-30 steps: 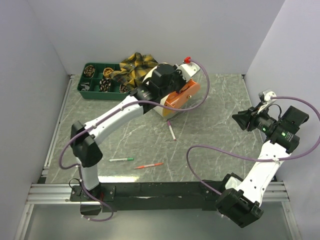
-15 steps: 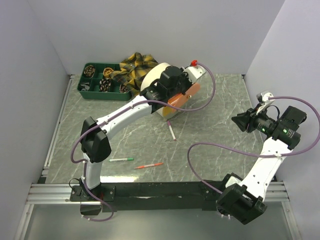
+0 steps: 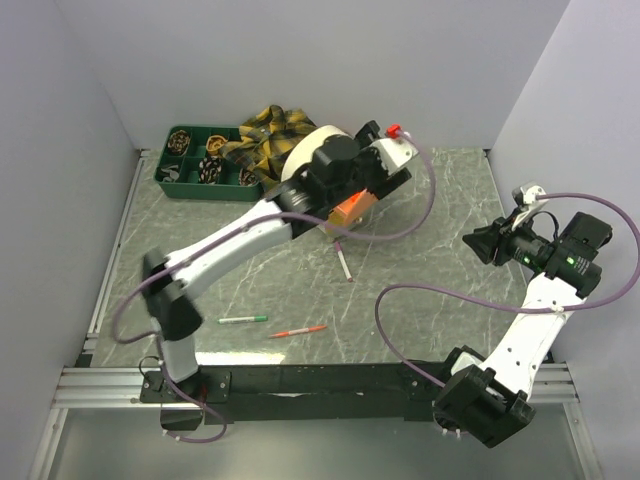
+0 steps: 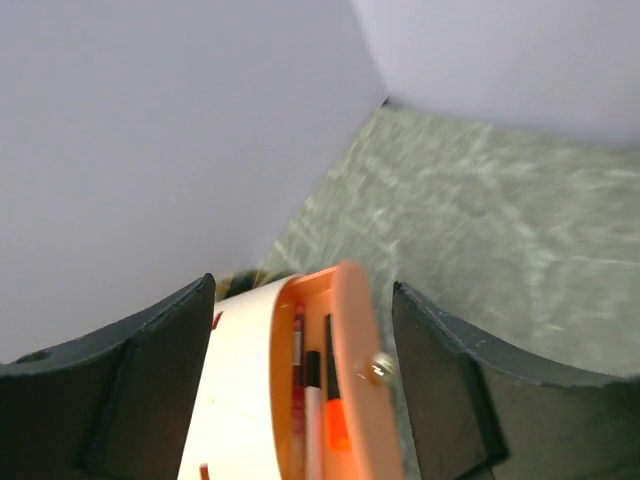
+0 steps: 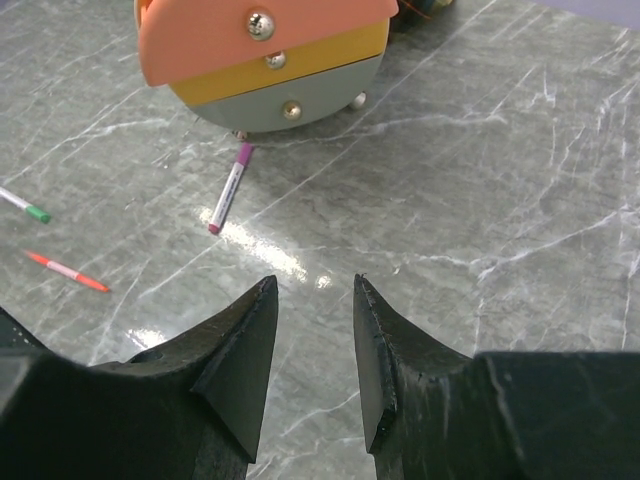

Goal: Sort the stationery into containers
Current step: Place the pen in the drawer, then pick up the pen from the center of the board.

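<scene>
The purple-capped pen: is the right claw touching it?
Apart. The right wrist view shows bare table between the right gripper and the purple-capped pen.

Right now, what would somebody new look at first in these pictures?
Probably the big cream drum with its orange tray, at the back of the marble table, with the left claw open above it. Next, the yellow-and-black plaid cloth behind it, beside the green tray at back left. Then the loose purple-capped pen, green-capped pen and orange pen nearer the front.
</scene>
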`<state>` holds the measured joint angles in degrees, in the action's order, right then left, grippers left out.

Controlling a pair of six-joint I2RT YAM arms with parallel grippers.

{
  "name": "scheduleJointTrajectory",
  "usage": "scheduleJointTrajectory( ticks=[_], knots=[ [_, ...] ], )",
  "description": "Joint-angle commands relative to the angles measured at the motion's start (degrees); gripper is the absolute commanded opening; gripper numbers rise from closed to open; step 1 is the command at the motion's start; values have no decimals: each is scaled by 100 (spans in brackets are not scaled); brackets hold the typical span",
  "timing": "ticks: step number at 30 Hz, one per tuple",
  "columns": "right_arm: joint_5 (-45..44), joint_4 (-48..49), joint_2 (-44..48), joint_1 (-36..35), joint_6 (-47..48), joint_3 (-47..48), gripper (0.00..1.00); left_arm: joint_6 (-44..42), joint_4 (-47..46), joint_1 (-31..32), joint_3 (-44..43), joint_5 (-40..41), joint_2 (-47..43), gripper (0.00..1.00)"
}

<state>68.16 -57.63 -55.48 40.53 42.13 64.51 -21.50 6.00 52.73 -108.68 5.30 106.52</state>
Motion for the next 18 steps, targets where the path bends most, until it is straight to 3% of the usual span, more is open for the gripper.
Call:
scheduleJointTrajectory(
  ticks=[1, 8, 13, 18],
  knots=[
    [4, -179, 38, 7, 208, 18, 43, -145, 269, 255, 617, -406, -1834, 80],
    [-48, -451, 117, 7, 611, -210, 43, -277, 2254, 247, 3902, -1593, -4688, 78],
    [-189, -697, 126, 16, 990, -281, 43, -443, 3397, -51, 5250, -2331, -5650, 70],
    [-251, -907, 126, 7, 1200, -229, 43, -812, 3654, -167, 6736, -2017, -6458, 67]
  ],
)
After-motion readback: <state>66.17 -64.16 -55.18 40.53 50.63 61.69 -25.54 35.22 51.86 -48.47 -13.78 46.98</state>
